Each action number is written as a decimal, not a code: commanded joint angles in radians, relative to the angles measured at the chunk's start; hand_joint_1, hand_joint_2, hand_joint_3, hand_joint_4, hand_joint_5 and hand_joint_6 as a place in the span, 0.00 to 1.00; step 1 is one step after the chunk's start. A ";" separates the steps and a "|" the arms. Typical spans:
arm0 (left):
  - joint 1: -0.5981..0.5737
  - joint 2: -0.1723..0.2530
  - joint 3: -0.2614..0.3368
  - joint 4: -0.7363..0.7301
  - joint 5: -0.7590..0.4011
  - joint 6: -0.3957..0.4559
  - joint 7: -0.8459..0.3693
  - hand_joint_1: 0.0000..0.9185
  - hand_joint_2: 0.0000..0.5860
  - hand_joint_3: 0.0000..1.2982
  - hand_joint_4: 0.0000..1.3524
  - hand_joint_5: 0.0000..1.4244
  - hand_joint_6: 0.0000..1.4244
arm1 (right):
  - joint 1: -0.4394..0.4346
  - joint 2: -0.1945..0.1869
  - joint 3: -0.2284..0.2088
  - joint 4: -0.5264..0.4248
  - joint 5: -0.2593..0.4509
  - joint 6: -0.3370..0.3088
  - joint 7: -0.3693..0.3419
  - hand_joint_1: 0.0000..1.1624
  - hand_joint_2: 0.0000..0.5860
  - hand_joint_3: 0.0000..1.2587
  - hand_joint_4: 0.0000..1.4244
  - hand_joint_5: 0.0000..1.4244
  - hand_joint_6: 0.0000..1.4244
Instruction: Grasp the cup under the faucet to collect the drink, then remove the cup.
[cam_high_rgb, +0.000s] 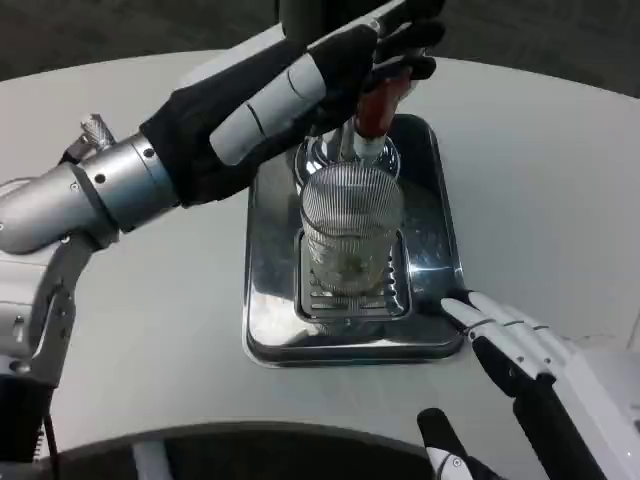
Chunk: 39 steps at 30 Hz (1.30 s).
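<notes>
Cup (351, 228): clear ribbed glass, upright, standing on the slotted drip grate (352, 297) in the middle of the shiny metal tray (268, 300). It sits directly below the faucet spout (366, 148), whose tip is just above the cup's rim. Something pale lies at the bottom of the cup; cannot tell through the ribbing whether it is liquid or a reflection.

Faucet: chrome base at the back of the tray, a red handle (380, 105) rising from it and tilted slightly toward the right.

Left hand (345, 65): reaches in from the left, over the back of the tray, up at the red handle. The dark fingers (410, 45) are held close together and lie across the top of the handle, touching it. Cannot tell whether they wrap round it or only press against it, since the back of the hand hides the contact. Black sleeve covers the wrist; the silver forearm (95, 190) runs off toward the left edge.

Right hand (520, 350): low at the right, near the front right corner of the tray. Its white fingers (480, 315) are stretched out and slightly apart, holding nothing; the tip of one is well above the tray's rim, not touching it. The thumb (440, 440) is set well apart from the others, pointing toward the tray. The hand is apart from the cup.

Tray rests on the white round table (150, 290). Dark floor beyond the table's far edge.
</notes>
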 joint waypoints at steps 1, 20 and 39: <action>0.039 0.041 -0.025 -0.046 0.074 -0.129 -0.031 0.00 0.17 0.00 0.00 0.02 0.00 | 0.015 0.001 0.001 0.004 -0.006 0.003 -0.010 0.44 0.83 0.16 0.09 0.11 0.19; 0.048 0.167 -0.063 -0.071 0.348 -0.512 0.090 0.00 0.17 0.00 0.00 0.01 0.00 | 0.038 0.016 0.000 0.015 0.013 0.029 -0.009 0.44 0.82 0.11 0.08 0.10 0.19; 0.099 0.212 -0.078 -0.119 0.361 -0.521 0.149 0.00 0.18 0.00 0.00 0.01 0.00 | -0.077 0.076 0.001 0.064 0.067 0.239 0.062 0.47 0.57 0.00 0.00 0.00 0.11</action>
